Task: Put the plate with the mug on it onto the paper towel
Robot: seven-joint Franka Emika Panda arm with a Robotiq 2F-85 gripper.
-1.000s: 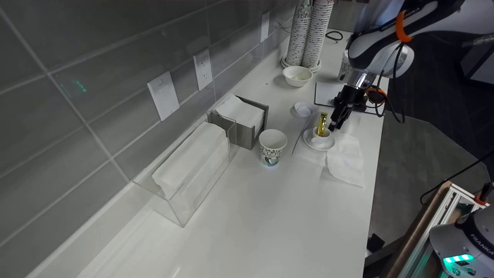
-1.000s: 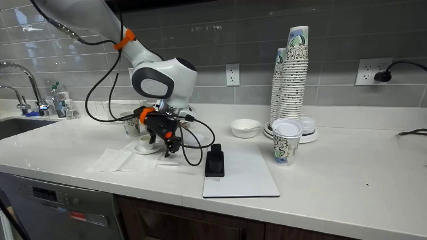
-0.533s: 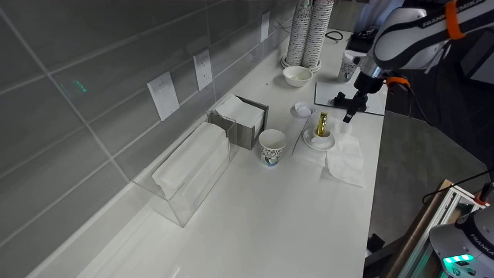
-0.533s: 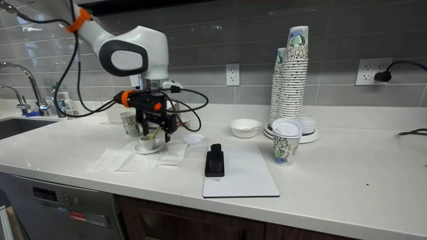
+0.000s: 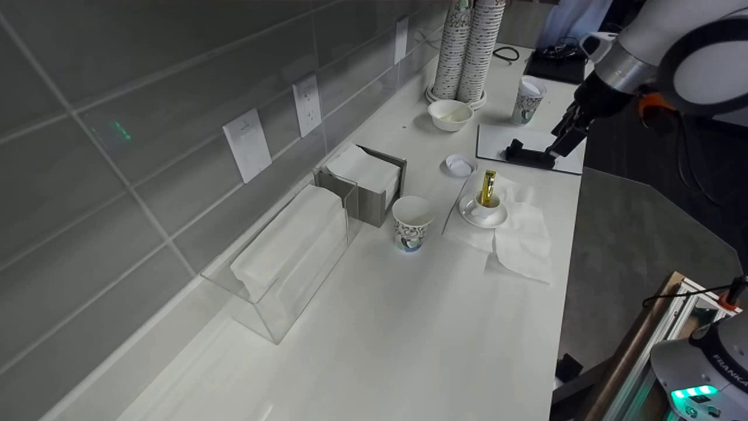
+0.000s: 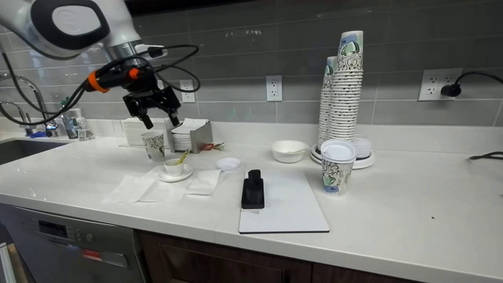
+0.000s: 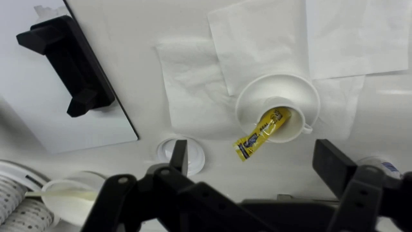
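Observation:
The white plate point(image 7: 289, 85) lies on overlapping paper towel sheets point(image 7: 196, 90) on the counter; it also shows in both exterior views point(image 5: 467, 218) point(image 6: 169, 179). The small white mug point(image 7: 291, 130) stands upright on the plate point(image 6: 173, 169). A yellow packet point(image 7: 257, 137) sticks out of the mug, leaning over its rim. My gripper point(image 6: 161, 122) is open and empty, raised well above the plate and touching nothing. In the wrist view the wide-apart fingers point(image 7: 250, 158) have counter and the packet's free end between them, with the mug just beyond.
A paper cup point(image 5: 412, 222) and a metal napkin holder point(image 6: 201, 135) stand behind the plate, beside a clear towel box point(image 5: 292, 245). A white lid point(image 6: 228, 164), a board point(image 6: 290, 212) with a black object point(image 6: 253, 192), a bowl point(image 6: 289, 152) and cup stacks point(image 6: 344, 106) are nearby.
My gripper has risen from beside the plate, up and away from it, with its fingers apart. The plate, mug and packet have stayed where they were.

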